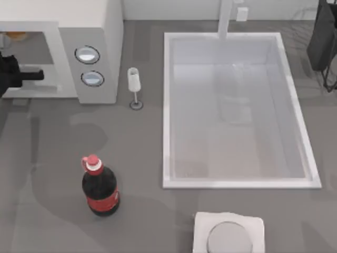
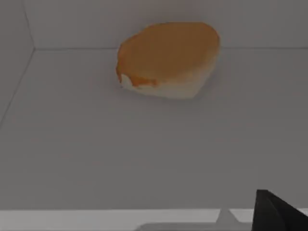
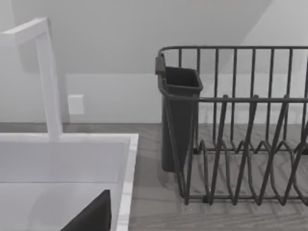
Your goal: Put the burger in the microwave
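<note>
Burger (image 2: pixel 166 60) on microwave (image 1: pixel 97 31) cavity floor by back wall, left fingers (image 1: pixel 29 75) at cavity mouth, grip unclear

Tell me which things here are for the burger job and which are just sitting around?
For the job:
- burger, lying inside the microwave
- left hand, at the microwave's front opening

Just sitting around:
- cola bottle
- wine glass
- sink
- dish rack
</note>
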You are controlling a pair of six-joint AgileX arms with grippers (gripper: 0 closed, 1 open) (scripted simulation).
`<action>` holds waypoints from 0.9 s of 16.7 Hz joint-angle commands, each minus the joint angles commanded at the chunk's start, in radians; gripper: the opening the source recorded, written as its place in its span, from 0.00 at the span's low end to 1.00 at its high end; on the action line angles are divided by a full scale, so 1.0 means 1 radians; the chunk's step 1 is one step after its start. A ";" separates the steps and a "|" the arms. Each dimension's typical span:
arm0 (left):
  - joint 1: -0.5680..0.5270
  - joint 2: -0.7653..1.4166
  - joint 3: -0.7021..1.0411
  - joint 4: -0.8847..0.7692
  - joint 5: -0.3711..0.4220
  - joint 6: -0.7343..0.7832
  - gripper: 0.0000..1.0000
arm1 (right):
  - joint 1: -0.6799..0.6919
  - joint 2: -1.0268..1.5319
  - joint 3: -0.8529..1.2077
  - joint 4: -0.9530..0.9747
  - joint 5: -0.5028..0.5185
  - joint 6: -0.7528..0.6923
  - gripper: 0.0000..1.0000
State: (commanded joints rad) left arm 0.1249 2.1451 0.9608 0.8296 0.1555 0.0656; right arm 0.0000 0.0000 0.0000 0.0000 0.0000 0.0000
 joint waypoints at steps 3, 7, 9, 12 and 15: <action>-0.006 -0.006 -0.003 -0.003 0.001 0.001 0.00 | 0.000 0.000 0.000 0.000 0.000 0.000 1.00; -0.010 0.044 0.063 -0.030 0.000 -0.007 0.00 | 0.000 0.000 0.000 0.000 0.000 0.000 1.00; -0.011 0.096 0.152 -0.063 -0.004 -0.014 0.00 | 0.000 0.000 0.000 0.000 0.000 0.000 1.00; -0.014 0.197 0.338 -0.133 -0.012 -0.027 0.00 | 0.000 0.000 0.000 0.000 0.000 0.000 1.00; -0.019 0.292 0.537 -0.202 -0.021 -0.035 0.00 | 0.000 0.000 0.000 0.000 0.000 0.000 1.00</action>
State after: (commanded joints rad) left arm 0.1057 2.4367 1.4979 0.6278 0.1342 0.0305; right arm 0.0000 0.0000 0.0000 0.0000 0.0000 0.0000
